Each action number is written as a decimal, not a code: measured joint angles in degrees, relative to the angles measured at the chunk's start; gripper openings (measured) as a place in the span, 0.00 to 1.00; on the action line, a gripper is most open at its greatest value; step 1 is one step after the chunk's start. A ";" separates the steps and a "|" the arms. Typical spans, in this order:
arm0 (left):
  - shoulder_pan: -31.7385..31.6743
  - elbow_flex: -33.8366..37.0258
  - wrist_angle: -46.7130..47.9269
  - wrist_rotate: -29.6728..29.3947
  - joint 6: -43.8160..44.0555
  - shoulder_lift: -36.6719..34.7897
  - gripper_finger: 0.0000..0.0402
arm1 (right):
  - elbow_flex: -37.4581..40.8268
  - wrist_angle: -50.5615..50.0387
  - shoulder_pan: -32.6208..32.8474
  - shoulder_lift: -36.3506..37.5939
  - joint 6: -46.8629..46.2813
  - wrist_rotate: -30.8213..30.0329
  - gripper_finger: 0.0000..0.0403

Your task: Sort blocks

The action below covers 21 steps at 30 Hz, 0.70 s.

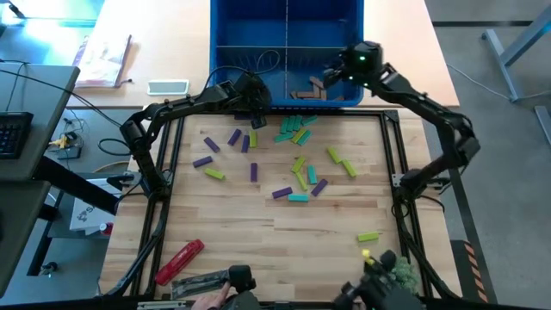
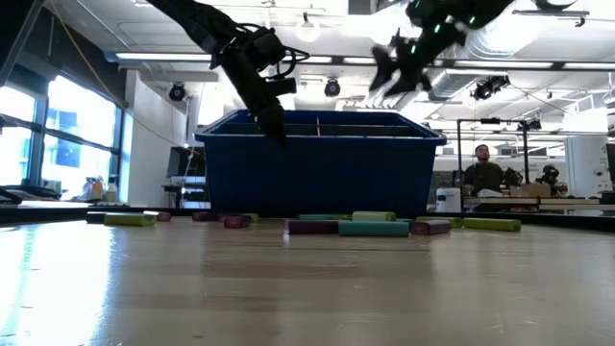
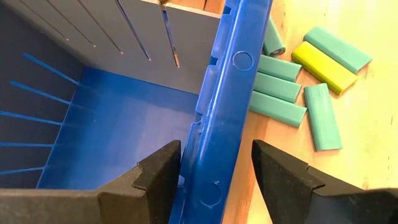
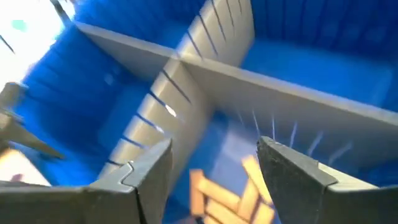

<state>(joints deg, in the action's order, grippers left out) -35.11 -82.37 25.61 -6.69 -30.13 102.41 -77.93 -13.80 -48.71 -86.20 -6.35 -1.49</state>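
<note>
The blocks (image 1: 297, 164) lie scattered across the wooden surface (image 1: 258, 224) in front of the blue bin (image 1: 287, 52): short flat bars with rounded ends in purple, lime yellow-green and teal, and one lime bar (image 1: 368, 236) sits alone toward the near right. A cluster of teal ones with a single lime bar (image 3: 323, 59) lies just outside the bin's front wall, seen close up in the left wrist view. A few tan wooden bars (image 1: 308, 89) already rest inside the bin's front right compartment (they show as pale sticks in the right wrist view, blurred).

The left gripper (image 1: 251, 96) hangs over the bin's front rim, its fingers (image 3: 158, 177) apart and straddling the blue wall, holding nothing. The right gripper (image 1: 337, 73) is above the front right compartment beside the grey dividers (image 4: 205, 68), its fingers (image 4: 292, 171) spread with nothing between them.

In the low view the bin hides whatever is inside it, and the blocks show only as a thin row of coloured edges along its base. A person sits at a desk far back in the room, small and indistinct. A red cylindrical tool (image 1: 179, 261) lies at the near left edge, with grey items beside it partly cut off. No writing can be read anywhere.
</note>
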 joint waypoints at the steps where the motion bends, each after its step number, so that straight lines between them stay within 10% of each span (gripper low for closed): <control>1: 0.00 0.00 0.00 0.01 0.05 0.00 0.45 | -0.04 0.47 0.31 1.45 0.64 0.02 0.54; 21: 0.11 -0.02 0.41 -6.77 7.21 0.00 0.45 | -0.02 0.79 17.01 6.77 29.09 -0.99 0.55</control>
<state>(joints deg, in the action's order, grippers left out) -35.00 -82.39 26.02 -13.46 -22.92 102.41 -77.95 -13.00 -31.71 -79.43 22.74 -2.48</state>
